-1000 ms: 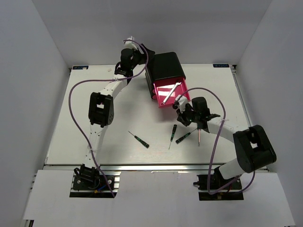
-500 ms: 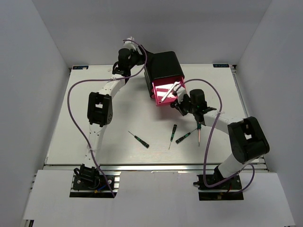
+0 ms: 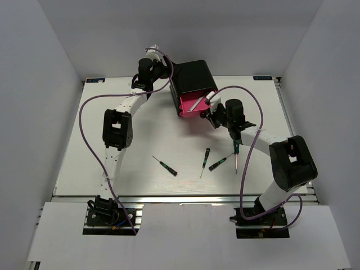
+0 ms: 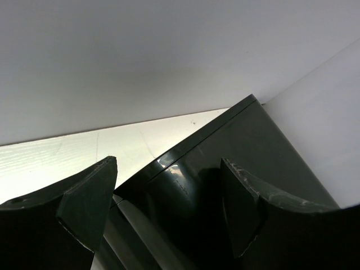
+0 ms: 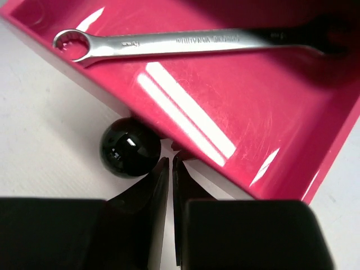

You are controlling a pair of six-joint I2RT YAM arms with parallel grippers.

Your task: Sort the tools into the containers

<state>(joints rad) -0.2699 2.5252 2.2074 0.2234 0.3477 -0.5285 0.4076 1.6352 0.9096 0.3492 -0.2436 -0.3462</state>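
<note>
A black box (image 3: 194, 83) stands at the back of the table, with a pink drawer (image 3: 190, 107) sticking partly out of its front. A silver wrench (image 3: 198, 102) lies in the drawer; the right wrist view shows it too (image 5: 185, 40). My right gripper (image 3: 212, 115) is shut and empty, its tips (image 5: 170, 161) against the drawer's front (image 5: 225, 112) beside the round black knob (image 5: 129, 147). My left gripper (image 3: 167, 70) is open, one finger on each side of the box's rear corner (image 4: 225, 152). Thin screwdrivers (image 3: 166, 166) (image 3: 205, 161) (image 3: 219, 163) (image 3: 236, 157) lie on the table.
White walls close in the table at the back and on both sides. The right arm's purple cable (image 3: 247, 140) loops over the table near the screwdrivers. The table's front edge is a metal rail (image 3: 185, 198).
The pink drawer has slid back into the black box, with less of it sticking out. My right gripper has moved with it toward the box. The left arm has barely moved.
</note>
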